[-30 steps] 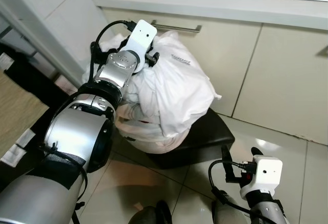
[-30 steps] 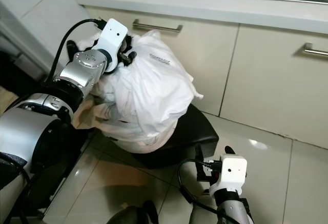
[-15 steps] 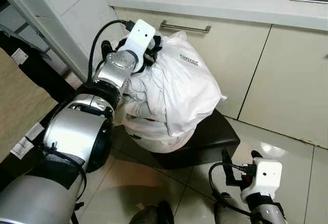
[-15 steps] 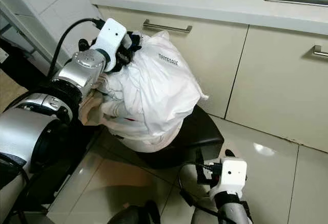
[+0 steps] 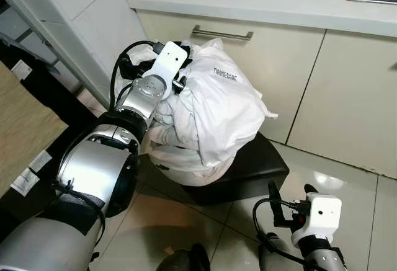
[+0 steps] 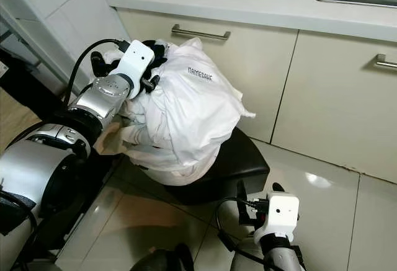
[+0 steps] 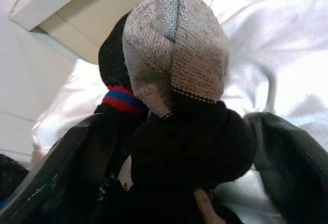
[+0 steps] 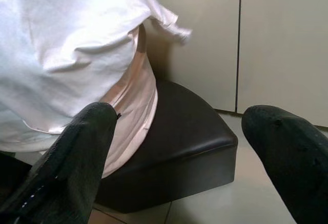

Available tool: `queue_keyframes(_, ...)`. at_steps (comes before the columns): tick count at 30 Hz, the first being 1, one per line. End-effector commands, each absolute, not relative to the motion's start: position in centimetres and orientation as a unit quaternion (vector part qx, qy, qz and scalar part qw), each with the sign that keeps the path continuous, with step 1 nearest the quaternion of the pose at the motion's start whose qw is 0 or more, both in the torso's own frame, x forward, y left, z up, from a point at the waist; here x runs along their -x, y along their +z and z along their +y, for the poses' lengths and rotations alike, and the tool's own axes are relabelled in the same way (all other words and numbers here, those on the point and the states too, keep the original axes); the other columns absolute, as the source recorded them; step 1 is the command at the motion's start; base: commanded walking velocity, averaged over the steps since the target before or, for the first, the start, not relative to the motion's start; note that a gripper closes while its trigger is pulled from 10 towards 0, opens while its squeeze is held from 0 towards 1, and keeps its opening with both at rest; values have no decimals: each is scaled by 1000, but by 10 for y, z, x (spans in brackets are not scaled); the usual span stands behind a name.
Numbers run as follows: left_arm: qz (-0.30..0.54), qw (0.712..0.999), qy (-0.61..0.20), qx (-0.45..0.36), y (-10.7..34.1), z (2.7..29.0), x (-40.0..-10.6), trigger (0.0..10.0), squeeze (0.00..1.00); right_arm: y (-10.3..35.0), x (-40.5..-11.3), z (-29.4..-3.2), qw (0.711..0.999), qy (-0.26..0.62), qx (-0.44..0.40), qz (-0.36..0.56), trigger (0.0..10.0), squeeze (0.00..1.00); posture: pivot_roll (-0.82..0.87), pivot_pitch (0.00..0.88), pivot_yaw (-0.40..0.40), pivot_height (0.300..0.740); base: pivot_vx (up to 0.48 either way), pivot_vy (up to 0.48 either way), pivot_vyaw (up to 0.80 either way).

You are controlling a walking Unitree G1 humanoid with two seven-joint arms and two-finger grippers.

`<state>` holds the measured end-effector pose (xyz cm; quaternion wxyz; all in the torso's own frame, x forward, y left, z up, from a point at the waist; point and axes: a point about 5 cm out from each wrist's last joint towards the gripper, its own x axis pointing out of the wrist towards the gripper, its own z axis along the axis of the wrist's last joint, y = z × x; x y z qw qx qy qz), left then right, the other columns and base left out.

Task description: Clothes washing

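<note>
the left gripper (image 7: 169,147) is open around dark socks (image 7: 174,60) at the far left top of the white laundry pile (image 5: 217,110) on the black stool (image 5: 248,172), while the right gripper (image 8: 179,147) is hanging spread open, near and right of it.

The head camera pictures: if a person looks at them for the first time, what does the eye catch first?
First comes the big heap of white clothes, piled on a black stool in front of the cream cabinet drawer. Next is the left gripper at the top of the heap, open around grey and black socks. The right gripper hangs open low beside the stool.
</note>
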<state>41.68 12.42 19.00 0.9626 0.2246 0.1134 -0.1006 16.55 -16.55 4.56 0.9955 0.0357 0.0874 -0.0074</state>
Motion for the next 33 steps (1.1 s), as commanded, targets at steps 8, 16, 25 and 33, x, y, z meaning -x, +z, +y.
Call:
queue_keyframes(8, 133, 961, -100, -222, 179, 132, -414, 10000, 1000, 42, -166, -160, 994, 4, -44, 100, 10000, 537, -359, 159, 238, 740, 0, 0, 0)
queue_keyframes(16, 137, 964, -103, -202, 176, 132, -413, 0, 0, 41, -166, -160, 994, 5, -42, 103, 10000, 537, -364, 162, 237, 740, 0, 0, 0)
queue_keyframes(25, 143, 969, -99, -178, 174, 133, -413, 0, 0, 41, -166, -160, 994, 5, -42, 103, 10000, 537, -362, 162, 238, 740, 0, 0, 0)
queue_keyframes(33, 138, 967, -100, -187, 176, 136, -413, 0, 0, 40, -166, -159, 993, 6, -43, 106, 10000, 537, -357, 162, 236, 740, 0, 0, 0)
